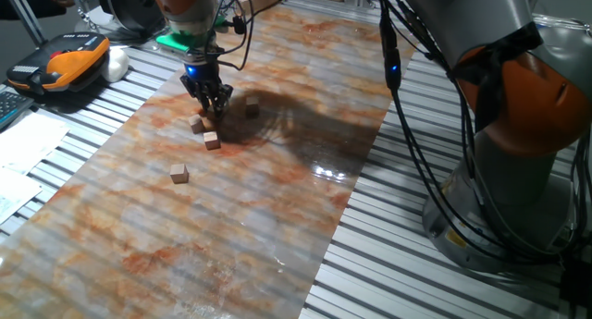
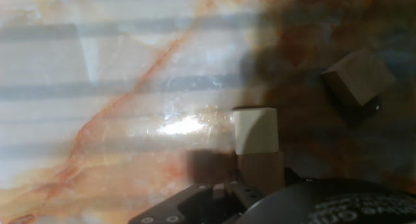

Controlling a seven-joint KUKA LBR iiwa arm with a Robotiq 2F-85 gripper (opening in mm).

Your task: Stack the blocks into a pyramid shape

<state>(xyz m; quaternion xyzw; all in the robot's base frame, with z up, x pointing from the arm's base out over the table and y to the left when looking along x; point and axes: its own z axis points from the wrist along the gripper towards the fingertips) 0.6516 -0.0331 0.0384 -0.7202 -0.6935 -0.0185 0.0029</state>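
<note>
On the marbled mat, my gripper [image 1: 212, 104] hangs low over a small cluster of wooden blocks. One block [image 1: 196, 124] lies just left of the fingertips and another [image 1: 212, 141] a little nearer the camera. A third block [image 1: 252, 105] sits apart to the right, and one more block [image 1: 179, 174] lies alone further forward. In the hand view a block [image 2: 255, 130] with a pale top face stands right in front of the gripper housing [image 2: 305, 204], and a tilted block [image 2: 357, 76] lies at the upper right. The fingers are hidden there, so their state is unclear.
The mat [image 1: 277, 199] lies on a slatted metal table [image 1: 388, 273]. An orange and black device [image 1: 65, 62] and papers [image 1: 28, 143] sit at the left. The arm's grey and orange base [image 1: 518, 125] with hanging cables [image 1: 407, 125] fills the right side.
</note>
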